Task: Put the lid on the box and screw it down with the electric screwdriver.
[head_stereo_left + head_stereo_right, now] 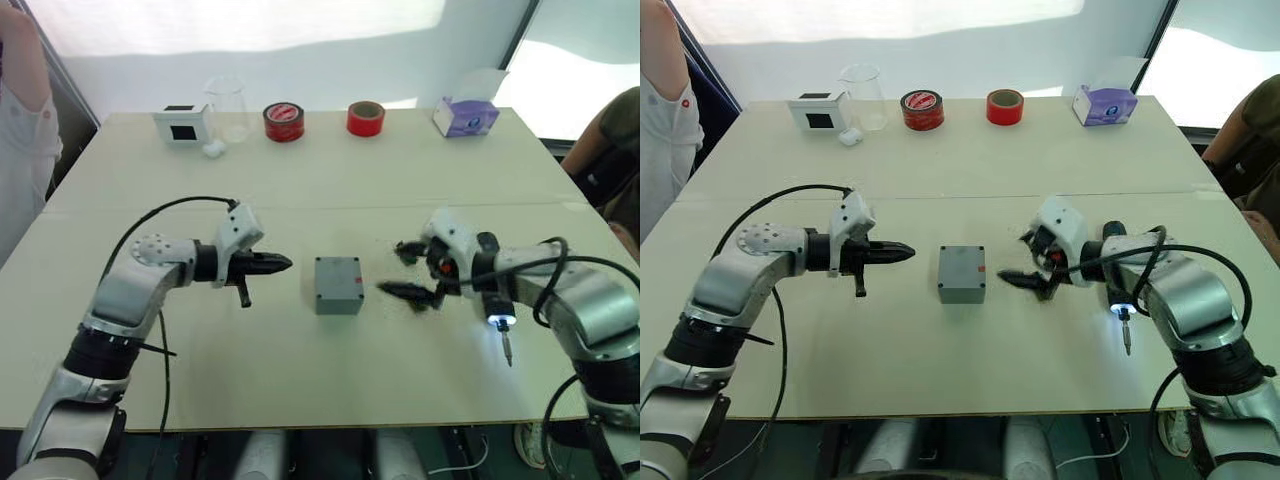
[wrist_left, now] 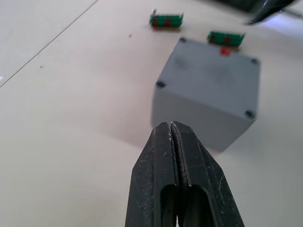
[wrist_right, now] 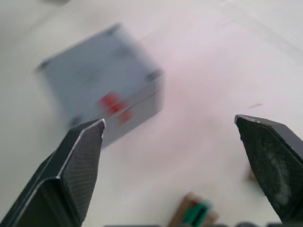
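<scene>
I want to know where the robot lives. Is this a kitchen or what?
Probably a workshop or robot lab, not a kitchen: a plain table holds a grey box, red tape rolls, and an electric screwdriver.

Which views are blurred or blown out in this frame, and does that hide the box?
Right wrist view: the box is smeared, its red mark a blur, though the right gripper fingers look sharp. Left wrist view: box corners clear, small green blocks behind it soft. Eye views: backdrop overexposed, white glow at the electric screwdriver tip; box plainly visible.
</scene>
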Robot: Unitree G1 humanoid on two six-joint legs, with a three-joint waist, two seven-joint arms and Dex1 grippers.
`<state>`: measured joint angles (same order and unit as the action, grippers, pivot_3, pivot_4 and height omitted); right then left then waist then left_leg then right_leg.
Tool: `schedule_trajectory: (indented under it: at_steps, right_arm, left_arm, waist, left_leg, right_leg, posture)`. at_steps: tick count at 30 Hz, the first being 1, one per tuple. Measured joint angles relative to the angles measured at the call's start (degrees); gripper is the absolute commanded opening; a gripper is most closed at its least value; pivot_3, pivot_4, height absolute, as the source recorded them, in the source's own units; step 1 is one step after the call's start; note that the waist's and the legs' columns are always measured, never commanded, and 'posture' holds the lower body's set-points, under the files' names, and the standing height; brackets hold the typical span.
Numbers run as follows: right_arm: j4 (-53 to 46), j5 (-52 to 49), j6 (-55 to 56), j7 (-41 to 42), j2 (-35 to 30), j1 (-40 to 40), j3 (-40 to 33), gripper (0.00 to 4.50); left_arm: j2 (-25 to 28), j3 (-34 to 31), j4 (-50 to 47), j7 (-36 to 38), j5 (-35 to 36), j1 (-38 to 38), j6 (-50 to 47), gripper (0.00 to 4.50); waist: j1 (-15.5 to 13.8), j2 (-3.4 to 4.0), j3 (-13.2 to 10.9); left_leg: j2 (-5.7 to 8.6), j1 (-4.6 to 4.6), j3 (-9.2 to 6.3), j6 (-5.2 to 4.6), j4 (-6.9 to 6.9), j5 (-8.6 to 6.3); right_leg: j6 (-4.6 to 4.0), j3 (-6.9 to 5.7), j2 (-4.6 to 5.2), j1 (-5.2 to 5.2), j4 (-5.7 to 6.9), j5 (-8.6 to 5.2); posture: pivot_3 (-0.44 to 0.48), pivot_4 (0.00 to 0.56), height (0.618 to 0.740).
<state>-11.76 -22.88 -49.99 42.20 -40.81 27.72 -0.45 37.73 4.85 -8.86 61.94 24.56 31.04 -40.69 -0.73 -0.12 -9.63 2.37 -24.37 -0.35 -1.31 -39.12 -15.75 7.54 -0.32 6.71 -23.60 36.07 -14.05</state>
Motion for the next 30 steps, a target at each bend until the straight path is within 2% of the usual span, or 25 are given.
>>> schedule_trajectory:
  at_steps: [6,11,25,26,28,29,30]
  right_arm:
    - [13.6,5.4,10.0,-3.6,4.4,0.8,1.1,4.49]
    - [20.9,8.2,14.8,-3.4,6.4,4.4,2.8,3.12]
    - [26.9,11.1,17.9,-2.3,8.3,6.5,3.5,3.12]
    - [26.9,11.3,18.0,-2.3,8.3,6.5,3.5,2.50]
    - [27.0,11.5,18.0,-2.3,8.3,6.5,3.5,1.95]
    - [27.0,11.5,18.0,-2.3,8.4,6.5,3.5,1.46]
    - [27.0,11.5,18.0,-2.3,8.4,6.5,3.5,1.46]
  left_arm:
    - [0.8,-0.1,-2.8,-0.3,1.8,0.0,-2.0,0.00]
    - [0.9,0.0,-2.9,-1.0,2.0,0.0,-2.7,0.00]
    - [1.1,0.3,-3.6,-2.2,2.2,-0.6,-2.7,0.00]
    - [1.1,0.3,-3.6,-2.2,2.2,-0.6,-2.7,0.00]
    - [1.1,0.4,-3.6,-2.2,2.2,-0.6,-2.6,0.00]
    - [1.1,0.5,-3.6,-2.2,2.2,-0.6,-2.6,0.00]
    - [1.1,0.6,-3.6,-2.2,2.2,-0.6,-2.6,0.00]
  waist:
    - [0.5,0.03,0.0]
    - [0.6,0.03,0.0]
    - [0.6,0.03,0.0]
    - [0.6,0.03,0.0]
    - [0.6,0.03,0.0]
    - [0.6,0.03,0.0]
    - [0.6,0.03,0.0]
  left_leg:
    - [-0.01,0.00,0.03,0.07,0.05,0.04]
    - [-0.01,0.00,0.03,0.07,0.06,0.04]
    - [-0.01,0.00,0.02,0.18,0.06,0.11]
    - [-0.01,0.00,0.02,0.18,0.06,0.11]
    - [-0.01,0.00,0.02,0.18,0.06,0.10]
    - [-0.01,0.00,0.02,0.17,0.06,0.10]
    - [-0.01,0.00,0.02,0.17,0.06,0.10]
  right_leg:
    - [0.00,0.01,-0.03,-0.05,0.01,0.00]
    - [0.00,0.01,-0.04,-0.05,0.01,0.00]
    - [0.00,0.01,-0.04,-0.04,0.01,0.00]
    - [0.00,0.01,-0.04,-0.04,0.00,0.00]
    - [0.00,0.01,-0.04,-0.04,0.01,0.00]
    - [0.00,0.01,-0.04,-0.05,0.00,0.00]
    - [0.00,0.01,-0.04,-0.04,0.00,0.00]
  posture:
    - [0.000,0.150,0.740]
    - [0.000,0.150,0.740]
    - [0.000,0.150,0.740]
    - [0.000,0.150,0.740]
    - [0.000,0.150,0.740]
    - [0.000,0.150,0.740]
    - [0.000,0.150,0.740]
